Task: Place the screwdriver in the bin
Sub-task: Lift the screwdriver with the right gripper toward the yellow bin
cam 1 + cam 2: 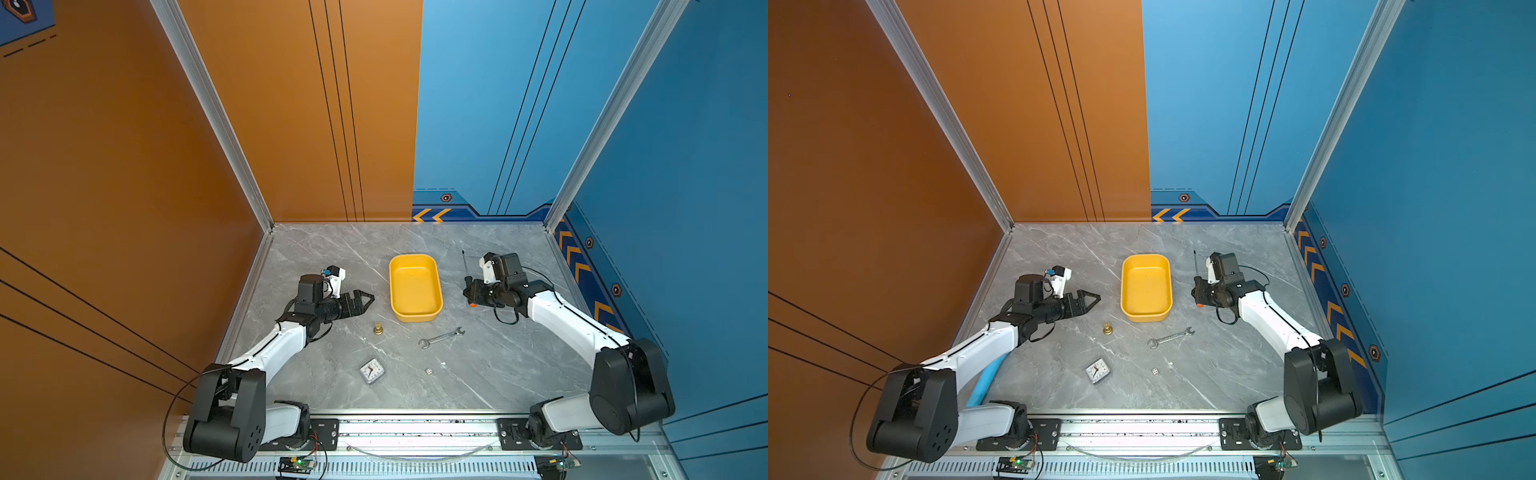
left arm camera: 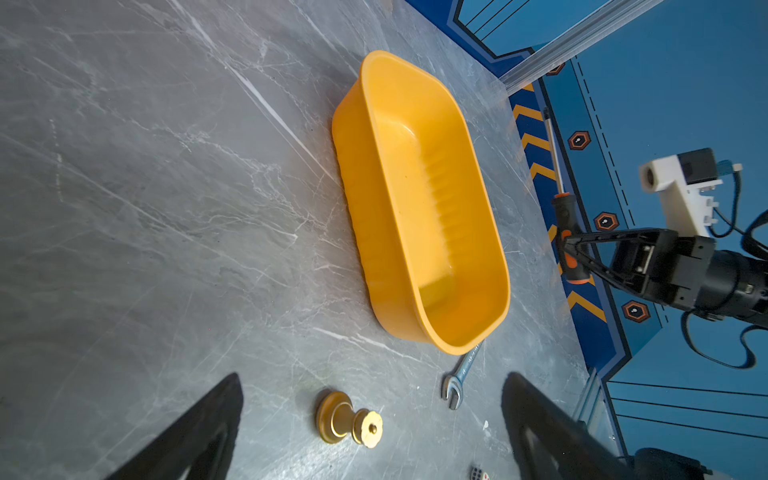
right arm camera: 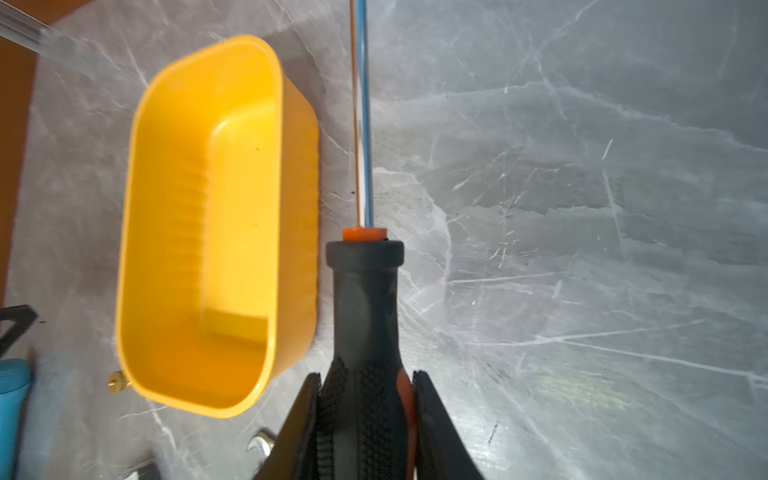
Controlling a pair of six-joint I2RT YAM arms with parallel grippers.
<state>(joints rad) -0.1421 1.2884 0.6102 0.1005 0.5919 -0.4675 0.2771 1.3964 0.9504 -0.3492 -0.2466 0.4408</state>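
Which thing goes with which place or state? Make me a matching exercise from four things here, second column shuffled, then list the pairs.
1. screwdriver
2. bin
3. wrench
4. clock

A. flat on the table, just in front of the bin
B. empty
C. face up, on the table's left half
D. clamped in the right gripper jaws

Pairs: 1-D, 2-B, 3-A, 4-C

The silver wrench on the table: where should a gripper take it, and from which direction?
I would grip the wrench at the middle of its thin shank, coming straight down from above, jaws across its width. It lies flat on the table, so only its narrow edges can be pinched.
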